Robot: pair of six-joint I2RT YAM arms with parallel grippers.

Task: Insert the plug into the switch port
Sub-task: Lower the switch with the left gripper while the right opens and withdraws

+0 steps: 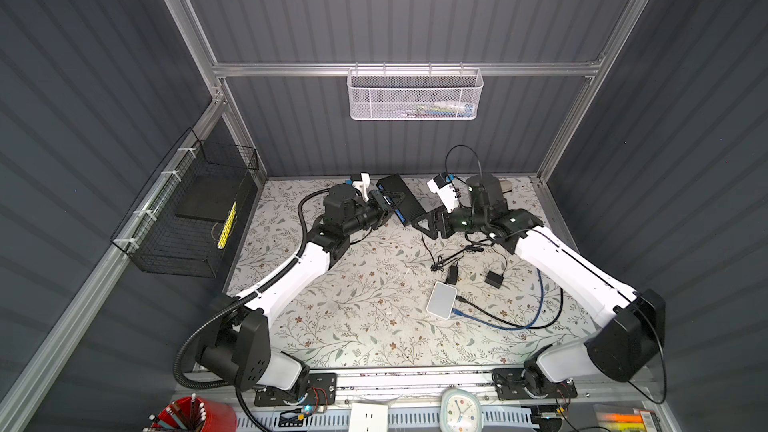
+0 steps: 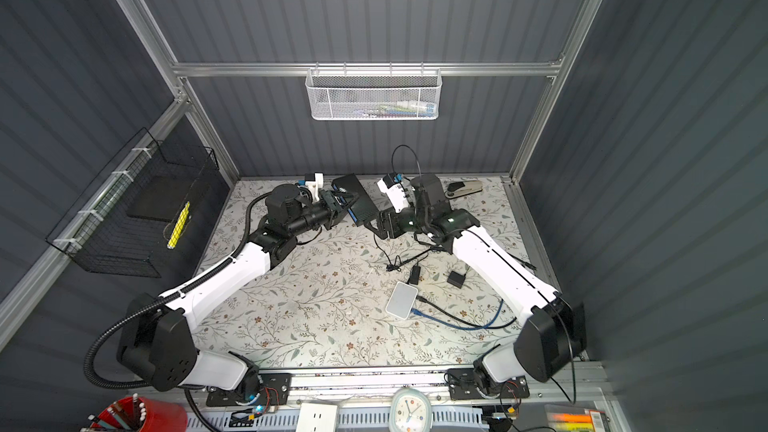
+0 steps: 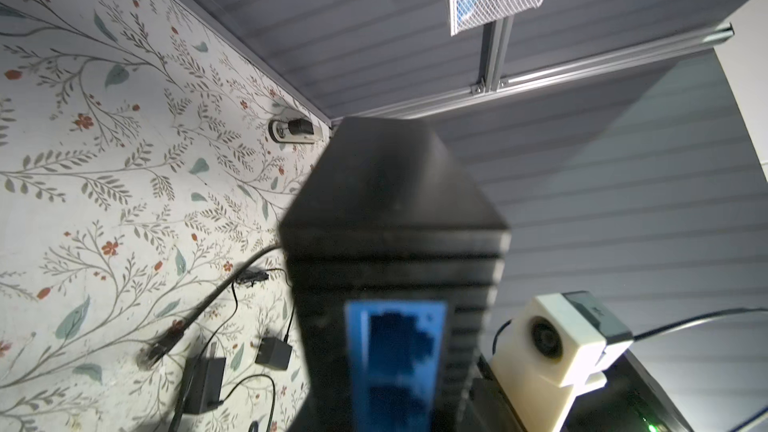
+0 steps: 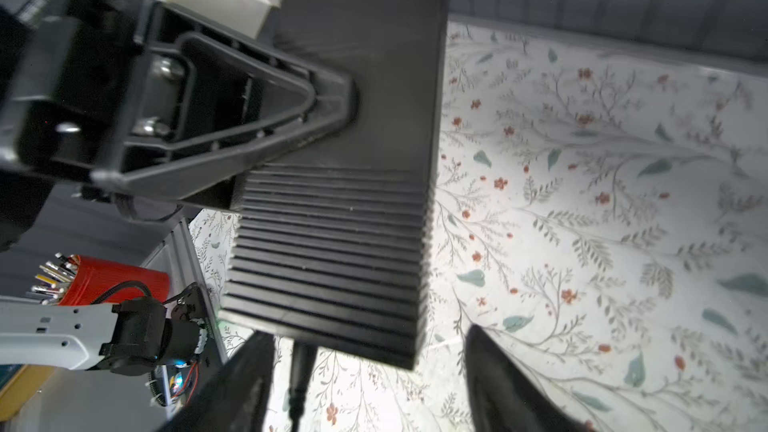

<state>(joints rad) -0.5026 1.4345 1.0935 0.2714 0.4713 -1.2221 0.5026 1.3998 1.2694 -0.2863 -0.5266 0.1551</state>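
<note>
plug [image 4: 302, 361]: black; in the right wrist view you see it set into the end face of the switch.
switch [image 1: 401, 199]: black ribbed box with blue ports, held clear of the flowered table [image 1: 353, 326], beyond the white box [image 1: 441, 300] on the back-wall side.
left gripper [image 1: 386, 205]: your left one is clamped on the switch, its grip farther from the white box than the plug end.
right gripper [image 4: 370, 334]: fingers [image 4: 249, 380] spread wide at the plug end, gripping nothing; the plug stands just beside one finger.
adapter [image 1: 452, 274]: black, just beside the white box on its switch side.
blue cable [image 1: 541, 297]: loops away from the white box on the table.
</note>
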